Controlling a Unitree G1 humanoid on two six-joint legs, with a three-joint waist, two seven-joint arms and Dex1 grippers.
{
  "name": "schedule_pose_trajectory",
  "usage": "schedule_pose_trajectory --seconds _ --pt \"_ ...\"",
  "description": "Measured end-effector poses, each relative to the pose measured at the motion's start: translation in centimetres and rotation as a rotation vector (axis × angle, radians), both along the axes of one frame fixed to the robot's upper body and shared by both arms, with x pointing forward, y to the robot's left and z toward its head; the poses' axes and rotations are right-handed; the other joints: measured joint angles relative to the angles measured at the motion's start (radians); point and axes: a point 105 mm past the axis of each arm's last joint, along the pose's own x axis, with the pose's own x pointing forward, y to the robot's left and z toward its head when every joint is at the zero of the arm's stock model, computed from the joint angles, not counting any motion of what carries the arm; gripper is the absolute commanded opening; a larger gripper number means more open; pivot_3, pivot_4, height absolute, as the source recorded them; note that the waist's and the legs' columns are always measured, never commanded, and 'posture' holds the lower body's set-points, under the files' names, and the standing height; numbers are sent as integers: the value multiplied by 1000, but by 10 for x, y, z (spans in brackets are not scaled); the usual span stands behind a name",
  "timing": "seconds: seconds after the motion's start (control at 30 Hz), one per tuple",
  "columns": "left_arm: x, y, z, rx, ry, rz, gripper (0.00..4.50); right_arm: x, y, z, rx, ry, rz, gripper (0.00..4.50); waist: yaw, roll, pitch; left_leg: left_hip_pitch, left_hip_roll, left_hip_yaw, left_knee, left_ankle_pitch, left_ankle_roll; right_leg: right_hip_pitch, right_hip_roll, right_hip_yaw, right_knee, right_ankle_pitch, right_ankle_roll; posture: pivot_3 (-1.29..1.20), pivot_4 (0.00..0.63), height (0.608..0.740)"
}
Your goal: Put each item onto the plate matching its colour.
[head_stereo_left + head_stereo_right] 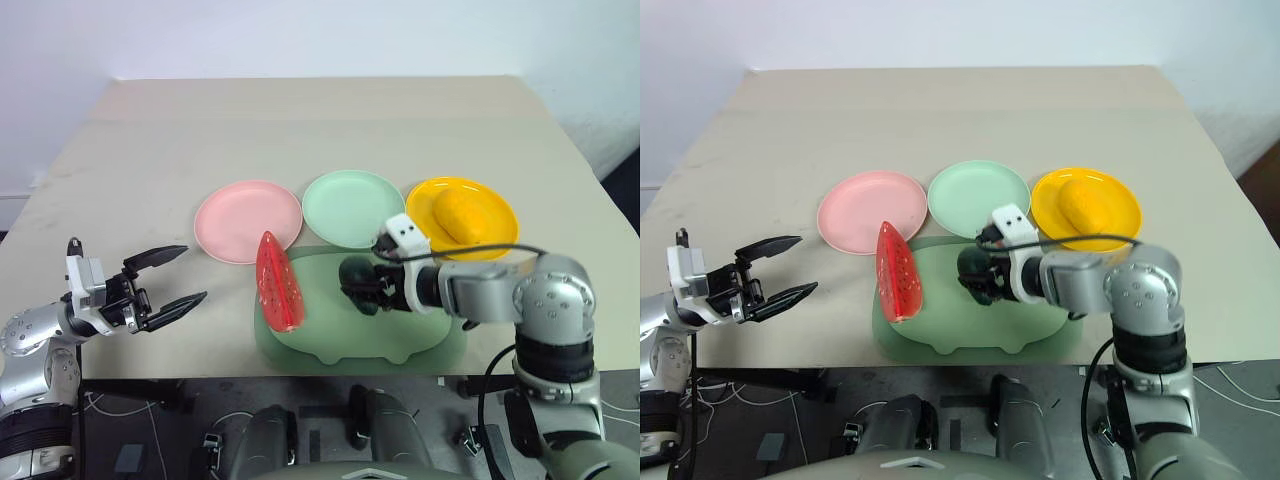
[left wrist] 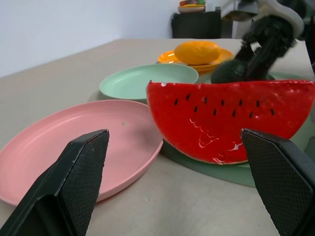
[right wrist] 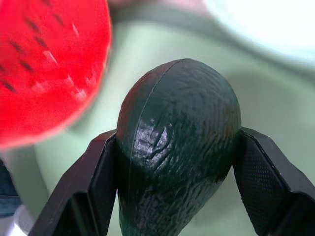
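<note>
The dark green avocado [image 3: 179,147] is over the middle of the dull-green mat [image 1: 400,345], and my right gripper [image 1: 362,285] is shut on it with a finger pressed against each side. The red watermelon wedge [image 1: 277,283] stands on edge at the mat's left end, close to the pink plate [image 1: 240,215]. The yellow fruit [image 1: 460,215] lies on the yellow-orange plate [image 1: 497,237]. Between those two plates sits the mint green plate [image 1: 350,205], with nothing on it. My left gripper [image 1: 194,273] is open at the table's left front, pointing toward the watermelon [image 2: 226,123], with nothing between its fingers.
The three plates form a row just behind the mat. The beige table runs far back behind them. The table's front edge lies close under the mat and both arms.
</note>
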Motion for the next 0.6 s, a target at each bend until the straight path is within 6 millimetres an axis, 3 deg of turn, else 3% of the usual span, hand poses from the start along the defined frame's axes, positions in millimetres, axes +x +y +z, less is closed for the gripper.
schedule_pose_trajectory --seconds 0.13,0.23,0.33,0.47,0.57,0.6 --pt "0 -1 1 2 -3 -4 4500 38 -1 48 92 -104 -62 3011 -3 0 0 0 -1 0 0 0 0 0 1 0 0 0 0 0 150 733" --pt "1 -3 0 0 2 -4 4500 75 -7 62 98 -164 -160 3011 -4 0 0 0 -1 0 -1 0 0 0 1 0 0 0 0 0 150 733" --pt "2 -5 -1 -4 10 -8 4500 106 -10 42 47 -156 -223 3011 -4 0 0 -1 -1 0 -1 0 0 0 1 0 0 0 0 0 150 733" --pt "3 -9 0 -5 6 -18 4500 123 -8 10 -1 -129 -215 3011 -6 0 0 -4 -1 0 -1 0 0 -2 0 -1 1 0 0 0 150 733" --pt "3 -10 1 -4 1 -21 4500 131 -8 -3 -23 -126 -206 3011 -6 0 0 -12 -1 1 1 1 -1 -10 0 -1 2 1 1 0 150 733" --pt "3 -10 1 -4 1 -19 4500 133 -9 -3 -24 -134 -203 3729 -6 0 0 -13 -1 1 1 2 -2 -10 0 -2 2 1 1 0 150 733"
